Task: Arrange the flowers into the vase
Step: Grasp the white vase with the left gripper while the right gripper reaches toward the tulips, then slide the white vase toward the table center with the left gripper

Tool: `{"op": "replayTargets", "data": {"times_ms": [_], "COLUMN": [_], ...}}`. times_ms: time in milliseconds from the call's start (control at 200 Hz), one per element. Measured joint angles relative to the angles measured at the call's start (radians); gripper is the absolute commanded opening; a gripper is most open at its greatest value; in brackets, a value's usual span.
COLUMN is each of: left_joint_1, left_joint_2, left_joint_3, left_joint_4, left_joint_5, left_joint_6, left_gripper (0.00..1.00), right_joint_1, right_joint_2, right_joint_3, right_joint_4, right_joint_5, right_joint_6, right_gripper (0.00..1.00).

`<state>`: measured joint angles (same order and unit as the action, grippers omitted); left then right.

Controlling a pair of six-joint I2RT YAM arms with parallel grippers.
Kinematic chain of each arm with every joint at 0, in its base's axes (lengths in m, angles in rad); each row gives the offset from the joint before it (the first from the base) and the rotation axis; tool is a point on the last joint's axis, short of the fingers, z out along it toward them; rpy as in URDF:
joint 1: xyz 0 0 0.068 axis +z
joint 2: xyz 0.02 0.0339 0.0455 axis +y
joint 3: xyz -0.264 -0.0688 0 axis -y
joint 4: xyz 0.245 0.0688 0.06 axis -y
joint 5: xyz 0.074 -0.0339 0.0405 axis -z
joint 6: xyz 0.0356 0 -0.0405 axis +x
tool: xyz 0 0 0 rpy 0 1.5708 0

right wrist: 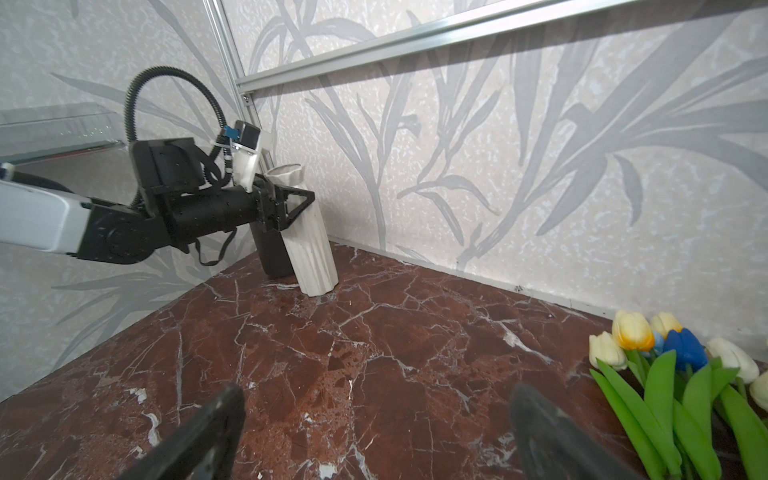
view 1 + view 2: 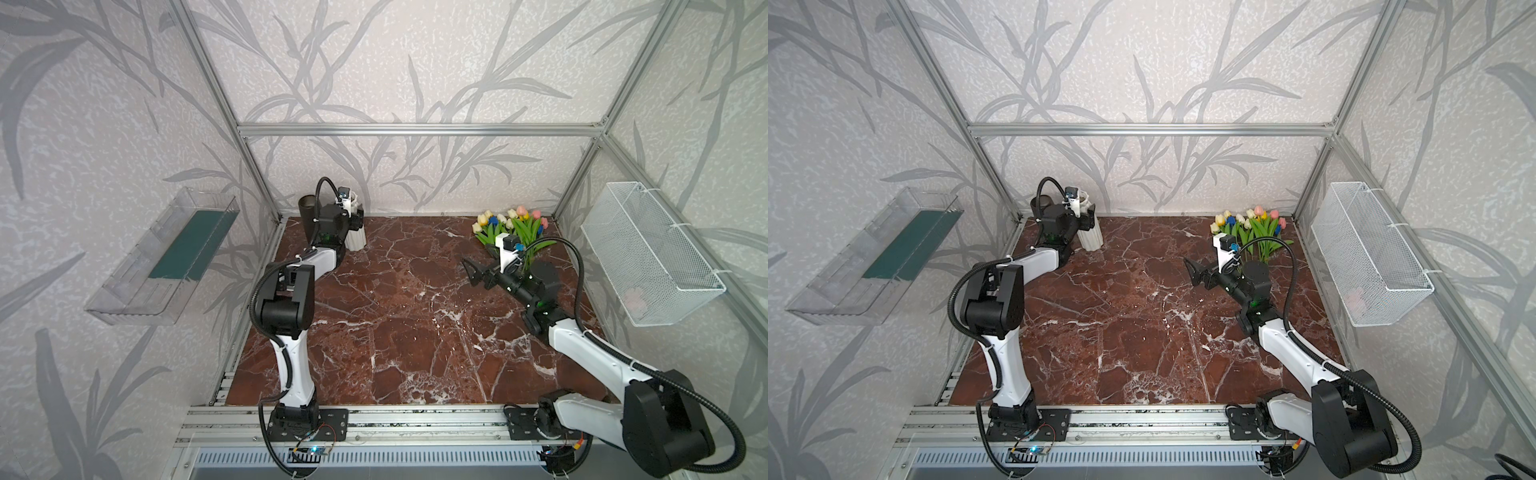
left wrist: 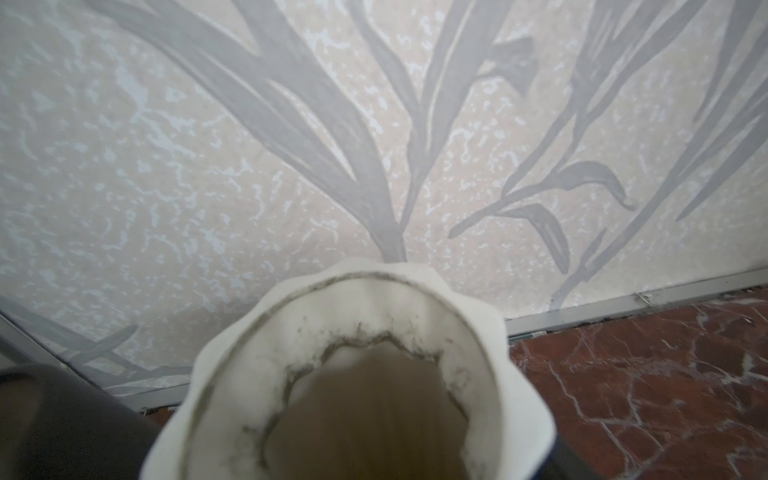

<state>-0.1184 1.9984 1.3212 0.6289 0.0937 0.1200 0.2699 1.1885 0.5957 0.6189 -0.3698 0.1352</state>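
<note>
"At the back left corner, my left gripper [image 1: 297, 193] clasps the white vase [image 1: 313, 253] near its rim — it's tilted, a dark vase [image 1: 270, 257] just beside it."
"And the flowers [image 2: 509, 226]?"
"Back right, lying on the table [image 2: 415, 332] — my right gripper [image 1: 376, 409] hangs near them, fingers spread wide."

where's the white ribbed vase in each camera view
A top view: white vase in the back left corner, partly behind the left arm.
A top view: same corner.
Left wrist: close up, looking into its open mouth.
Right wrist: far across the table, by the wall.
Shared landmark: the dark vase right beside it.
</note>
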Motion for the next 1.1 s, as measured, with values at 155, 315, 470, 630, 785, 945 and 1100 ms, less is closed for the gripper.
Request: {"op": "replayTargets", "data": {"times_ms": [155, 315, 470, 630, 785, 945, 1100], "left_joint_1": [-0.117, -0.296, -0.418, -0.431, -0.433, -0.437, -0.438], "left_joint_2": [-0.118, -0.192, -0.219, -0.219, -0.219, -0.220, -0.234], "left_joint_3": [-0.123, -0.196, -0.230, -0.235, -0.245, -0.285, -0.342], "left_joint_4": [-0.034, -0.058, -0.060, -0.051, -0.033, 0.040, 0.121], "left_joint_5": [0.029, 0.070, 0.116, 0.116, 0.114, 0.106, 0.095], "left_joint_6": [-0.002, 0.000, 0.009, 0.020, 0.027, 0.034, 0.047], "left_gripper": [0.07, 0.06, 0.06, 0.06, 0.23, 0.66, 0.99], "right_joint_1": [-0.026, -0.082, -0.100, -0.100, -0.100, -0.100, -0.100], "right_joint_2": [0.000, 0.002, 0.002, 0.002, -0.005, -0.023, -0.034], "right_joint_3": [0.040, 0.090, 0.110, 0.111, 0.110, 0.109, 0.109], "right_joint_4": [-0.080, -0.140, -0.195, -0.233, -0.244, -0.244, -0.243], "right_joint_5": [0.045, 0.072, 0.097, 0.108, 0.108, 0.107, 0.100], "right_joint_6": [0.006, 0.042, 0.051, 0.051, 0.057, 0.058, 0.057], "right_gripper": [1.00, 0.99, 0.98, 0.98, 0.98, 0.98, 0.98]}}
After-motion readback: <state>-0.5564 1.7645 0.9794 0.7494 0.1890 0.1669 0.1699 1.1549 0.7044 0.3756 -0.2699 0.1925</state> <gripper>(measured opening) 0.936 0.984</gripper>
